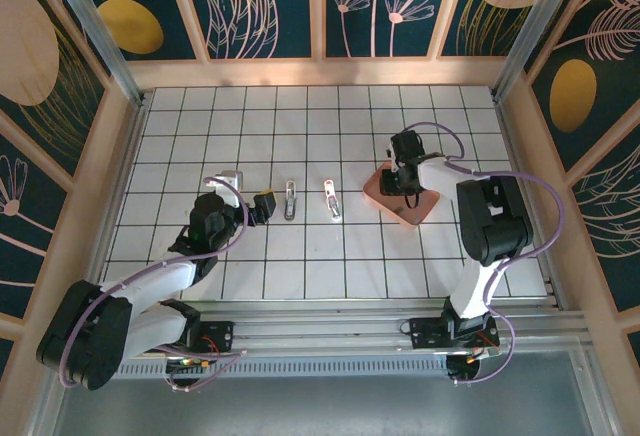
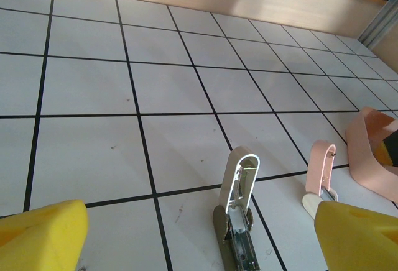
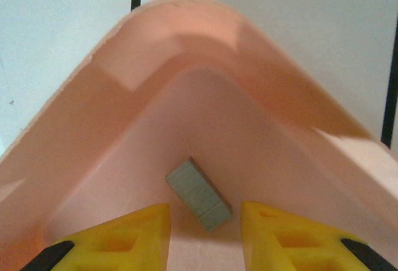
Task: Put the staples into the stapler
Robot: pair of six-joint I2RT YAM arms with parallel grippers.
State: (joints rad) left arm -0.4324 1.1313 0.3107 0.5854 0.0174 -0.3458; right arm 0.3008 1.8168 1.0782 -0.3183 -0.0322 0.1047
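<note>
The stapler (image 1: 290, 199) lies on the tiled floor left of centre. In the left wrist view the stapler (image 2: 239, 212) is flipped open, its white lid raised and its grey inner rail bare. My left gripper (image 1: 263, 204) stands open just left of it; the stapler sits between and just beyond the left gripper's (image 2: 199, 224) yellow fingers (image 2: 43, 237), untouched. The staples (image 3: 198, 195), a short grey strip, lie aslant on the floor of the pink tray (image 3: 81, 128). My right gripper (image 3: 205, 224) is lowered into the tray (image 1: 412, 216), open, a finger on each side of the strip.
A second small stapler with a pink body (image 1: 331, 199) lies between the whitish one and the tray; it shows as the pink stapler (image 2: 320, 174) in the left wrist view. Wooden walls ring the tiled floor. The tray's curved wall closes in around my right fingers.
</note>
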